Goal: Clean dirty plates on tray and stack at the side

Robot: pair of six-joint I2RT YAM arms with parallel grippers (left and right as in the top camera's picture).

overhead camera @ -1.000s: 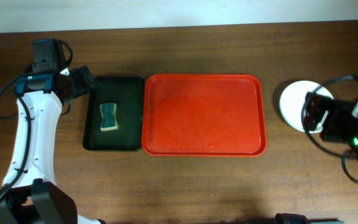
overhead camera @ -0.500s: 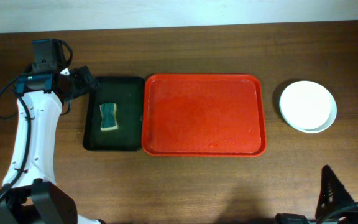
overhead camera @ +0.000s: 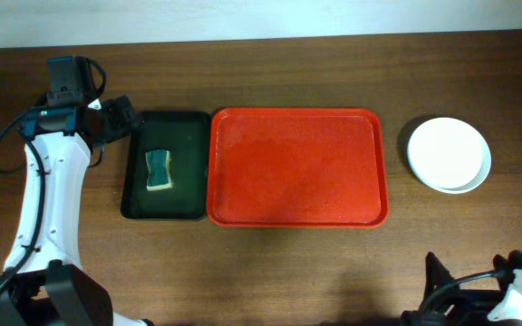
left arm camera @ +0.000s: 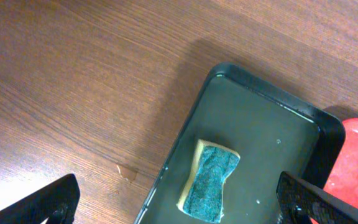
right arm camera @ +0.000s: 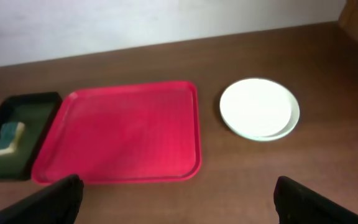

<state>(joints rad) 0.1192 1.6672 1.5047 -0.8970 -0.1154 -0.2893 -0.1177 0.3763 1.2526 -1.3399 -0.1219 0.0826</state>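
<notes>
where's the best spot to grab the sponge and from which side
Probably across its narrow waist, straight down from above. The sponge lies flat, green side up, in the black tray, whose raised rim blocks a sideways approach; its pinched-in long sides should give a sure hold.

Red tray (overhead camera: 297, 167) flat mid-table, plates (overhead camera: 449, 154) stacked to its right, white on top

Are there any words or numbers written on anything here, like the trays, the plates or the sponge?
None: no word, number or sign can be read in any of the views.
The red tray is plain.
The black tray is plain.
The sponge shows no brand.
The plates show no mark on top; their undersides are hidden.
</notes>
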